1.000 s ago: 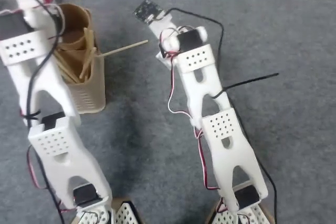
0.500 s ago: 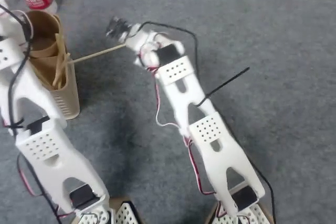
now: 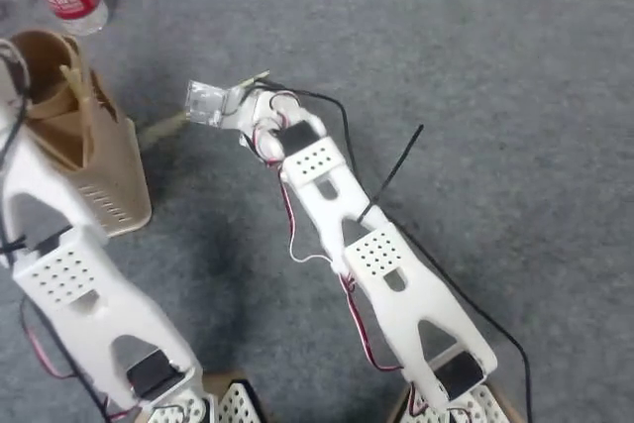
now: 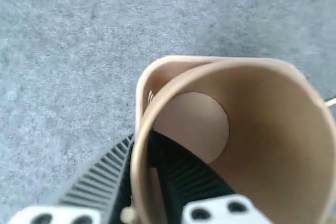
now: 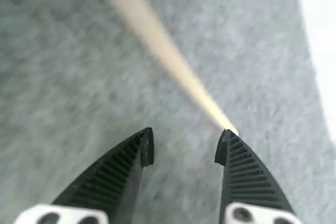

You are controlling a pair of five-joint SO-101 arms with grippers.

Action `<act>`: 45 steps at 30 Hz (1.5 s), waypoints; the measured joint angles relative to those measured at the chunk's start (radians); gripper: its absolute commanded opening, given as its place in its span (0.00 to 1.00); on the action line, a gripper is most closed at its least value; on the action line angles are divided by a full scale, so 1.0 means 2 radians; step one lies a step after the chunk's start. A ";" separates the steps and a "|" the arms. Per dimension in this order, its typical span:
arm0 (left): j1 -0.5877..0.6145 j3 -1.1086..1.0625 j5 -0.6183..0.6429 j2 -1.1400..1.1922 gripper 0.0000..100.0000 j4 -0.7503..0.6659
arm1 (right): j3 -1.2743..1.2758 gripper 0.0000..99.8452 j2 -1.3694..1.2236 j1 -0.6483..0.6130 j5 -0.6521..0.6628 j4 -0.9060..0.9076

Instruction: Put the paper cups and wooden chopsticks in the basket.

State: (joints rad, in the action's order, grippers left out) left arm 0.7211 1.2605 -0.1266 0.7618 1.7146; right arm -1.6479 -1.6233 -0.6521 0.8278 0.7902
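High view, basket (image 3: 111,183), paper cup (image 3: 42,54) at left edge, carpet (image 3: 495,76) rightward

Wht perforated arms (image 3: 317,160), red/blk cables (image 3: 290,220), blk right gripper (image 5: 185,145).

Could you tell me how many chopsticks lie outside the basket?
1: the chopstick lies on the carpet beside the basket, by the right tool. Others could be hidden.

At ten o'clock we've got the basket (image 3: 109,175), paper cups (image 3: 42,58) inside; one chopstick (image 3: 160,130) lies on the carpet (image 3: 495,96) at its two o'clock.
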 measured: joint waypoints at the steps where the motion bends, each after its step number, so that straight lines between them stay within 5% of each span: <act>1: 0.005 0.008 -0.004 0.005 0.01 0.000 | 0.000 0.20 -0.012 0.000 0.000 -0.036; 6: 0.013 0.011 -0.011 0.017 0.01 0.000 | 0.000 0.20 -0.061 0.000 0.003 -0.231; 13: 0.013 0.012 -0.016 0.026 0.02 -0.001 | 0.000 0.10 -0.087 -0.012 0.071 -0.246; 19: 0.014 0.028 -0.013 0.028 0.32 -0.001 | 0.000 0.08 -0.087 -0.008 0.074 -0.237; 26: 0.033 0.087 0.038 0.042 0.32 0.001 | 0.000 0.09 -0.005 -0.001 0.068 -0.116; 34: 0.034 0.186 0.093 0.038 0.32 -0.004 | 0.000 0.09 0.172 0.002 -0.058 0.051; 40: 0.034 0.189 0.129 -0.043 0.32 -0.036 | 0.000 0.09 0.336 0.011 -0.084 0.210; 45: -0.041 0.190 0.098 -0.133 0.32 -0.031 | -0.001 0.09 0.473 0.012 -0.086 0.325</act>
State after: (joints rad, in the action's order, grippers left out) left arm 0.6383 1.6410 0.0698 0.4964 1.6517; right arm -1.6494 -0.6782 -0.6276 0.6559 1.4408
